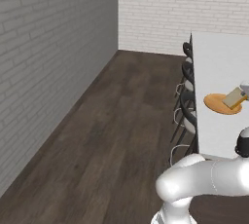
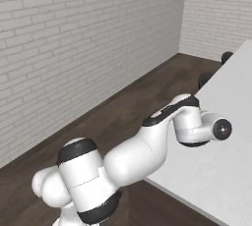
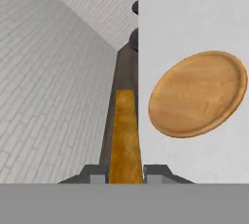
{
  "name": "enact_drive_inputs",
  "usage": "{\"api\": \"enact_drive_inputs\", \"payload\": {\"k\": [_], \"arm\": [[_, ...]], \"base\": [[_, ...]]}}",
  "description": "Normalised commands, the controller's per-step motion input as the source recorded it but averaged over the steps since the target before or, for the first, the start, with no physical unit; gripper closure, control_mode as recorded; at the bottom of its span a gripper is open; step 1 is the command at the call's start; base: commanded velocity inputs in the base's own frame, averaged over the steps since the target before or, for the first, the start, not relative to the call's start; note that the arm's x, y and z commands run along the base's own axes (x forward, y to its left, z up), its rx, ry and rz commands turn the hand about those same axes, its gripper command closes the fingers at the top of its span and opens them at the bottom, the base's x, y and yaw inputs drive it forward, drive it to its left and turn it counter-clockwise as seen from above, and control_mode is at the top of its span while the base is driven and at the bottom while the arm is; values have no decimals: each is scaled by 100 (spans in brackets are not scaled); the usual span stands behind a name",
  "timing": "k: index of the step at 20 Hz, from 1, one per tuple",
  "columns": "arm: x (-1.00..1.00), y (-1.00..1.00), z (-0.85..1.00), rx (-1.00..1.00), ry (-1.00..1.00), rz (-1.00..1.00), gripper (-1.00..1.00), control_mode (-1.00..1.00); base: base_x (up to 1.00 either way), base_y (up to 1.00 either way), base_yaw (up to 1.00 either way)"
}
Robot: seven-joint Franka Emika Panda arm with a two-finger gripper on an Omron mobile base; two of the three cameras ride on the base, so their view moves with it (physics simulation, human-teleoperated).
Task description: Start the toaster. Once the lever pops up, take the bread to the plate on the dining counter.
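My gripper (image 3: pixel 125 173) is shut on the bread (image 3: pixel 125 133), a tan-yellow slice with a golden-brown crust, seen edge-on between the fingertips (image 3: pixel 156 171). In the left base view the bread (image 1: pixel 234 97) hangs tilted just above the orange-brown plate (image 1: pixel 219 104), with the gripper (image 1: pixel 245 89) at the picture's right edge. The plate (image 3: pixel 198 94) lies flat on the light grey dining counter (image 3: pixel 194 18), to the right of the bread in the hand view. The toaster is out of view.
Dark chairs (image 1: pixel 187 74) line the counter's left side. The counter (image 2: pixel 231 136) stretches away under my arm (image 2: pixel 192 122). Dark wood floor (image 1: pixel 112 135) lies open to the left, bounded by grey brick walls (image 1: pixel 48 47).
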Motion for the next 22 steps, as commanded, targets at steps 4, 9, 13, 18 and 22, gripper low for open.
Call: {"api": "enact_drive_inputs", "payload": {"k": [4,9,13,18,22], "arm": [[45,-41,-29,0,0,0,100,-100],[37,-39,-29,0,0,0,100,-100],[37,-33,-18,0,0,0,100,-100],[26,-20,-22,0,0,0,100,-100],[10,-19,-32,0,0,0,100,-100]], "base": [[0,0,0],[0,0,0],[0,0,0],[0,0,0],[0,0,0]]}}
